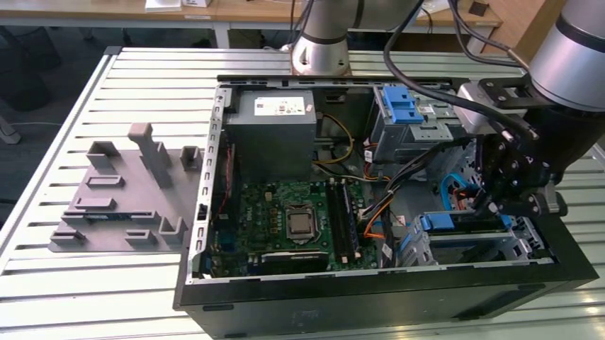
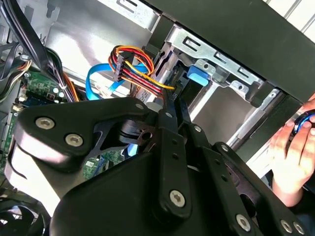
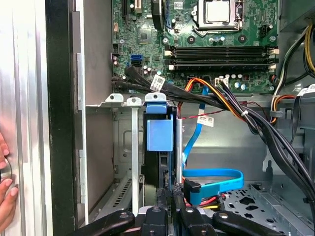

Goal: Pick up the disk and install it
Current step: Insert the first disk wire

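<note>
An open black desktop computer case (image 1: 378,297) is laid on its side on a slatted silver metal table (image 1: 57,142), with a grey plastic fixture (image 1: 123,205) set well apart from the claw, toward the exterior view's left. Wooden desks are seen behind the table. The silver arm (image 1: 577,49) is reached down into the case's drive corner, its black claw (image 1: 492,205) pointed into a grey metal drive cage (image 3: 128,142). The flat silver disk with its blue plastic frame (image 3: 160,132) is seated edge-on in that cage, just ahead of the fingertips. The claw is nearly closed. A person's hand (image 2: 290,157) is rested beside the case's outer wall. Blue and orange cables (image 3: 211,179) are draped just beside the claw.
</note>
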{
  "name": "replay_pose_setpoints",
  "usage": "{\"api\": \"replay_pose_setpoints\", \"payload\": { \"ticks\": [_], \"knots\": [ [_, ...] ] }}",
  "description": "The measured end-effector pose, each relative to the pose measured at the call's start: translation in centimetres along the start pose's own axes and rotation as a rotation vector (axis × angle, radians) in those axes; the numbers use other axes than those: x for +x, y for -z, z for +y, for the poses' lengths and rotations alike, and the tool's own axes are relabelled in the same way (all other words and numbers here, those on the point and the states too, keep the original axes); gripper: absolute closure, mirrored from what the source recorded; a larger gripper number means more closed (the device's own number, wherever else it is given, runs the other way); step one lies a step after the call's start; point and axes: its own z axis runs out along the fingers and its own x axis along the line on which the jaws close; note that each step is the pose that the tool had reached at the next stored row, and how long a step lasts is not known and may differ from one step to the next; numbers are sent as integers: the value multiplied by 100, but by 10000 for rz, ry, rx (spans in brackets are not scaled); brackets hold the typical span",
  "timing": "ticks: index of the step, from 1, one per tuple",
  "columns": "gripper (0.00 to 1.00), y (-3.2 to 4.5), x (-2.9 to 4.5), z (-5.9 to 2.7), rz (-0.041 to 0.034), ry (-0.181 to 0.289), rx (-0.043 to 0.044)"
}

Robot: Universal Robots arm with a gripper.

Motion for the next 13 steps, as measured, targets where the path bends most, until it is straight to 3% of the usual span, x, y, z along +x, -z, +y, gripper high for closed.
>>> {"api": "replay_pose_setpoints", "payload": {
  "ticks": [8,10,13],
  "knots": [
    [84,-36,-3,2,-6,0,-1],
    [76,-36,-2,2,-4,0,-1],
    [76,-10,-1,1,-25,-2,-1]
  ]
}}
